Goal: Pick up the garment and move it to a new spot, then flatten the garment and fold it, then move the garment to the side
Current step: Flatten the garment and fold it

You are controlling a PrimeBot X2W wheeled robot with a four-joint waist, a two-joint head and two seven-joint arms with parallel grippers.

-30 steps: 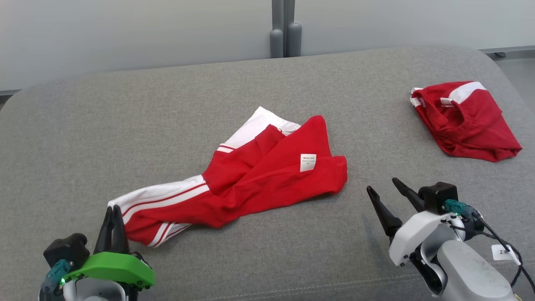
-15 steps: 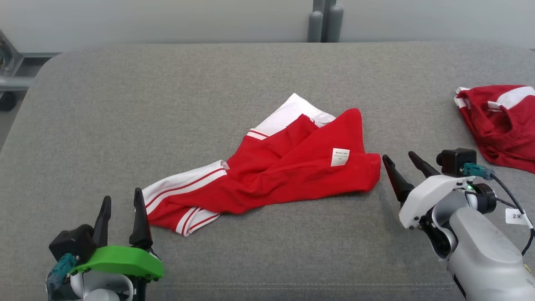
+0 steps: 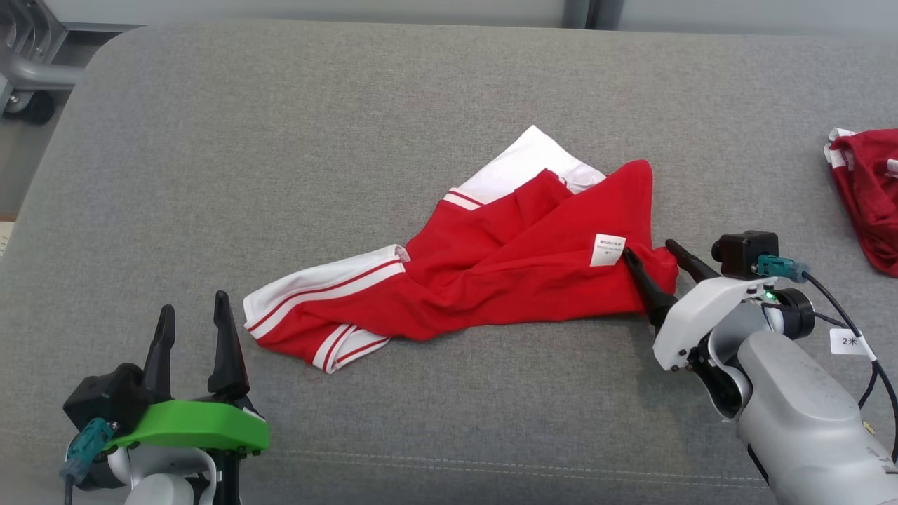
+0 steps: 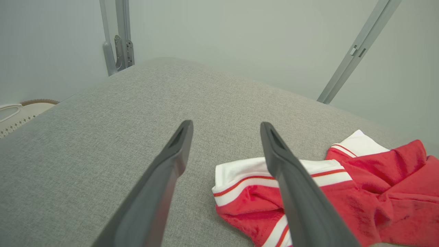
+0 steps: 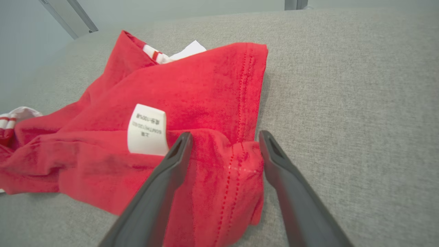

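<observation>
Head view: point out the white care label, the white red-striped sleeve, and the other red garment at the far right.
white care label (image 3: pixel 608 250), head view, label's centre.
white red-striped sleeve (image 3: pixel 323 284), head view, white band mid-sleeve.
other red garment (image 3: pixel 870 203), head view, its red body.
</observation>
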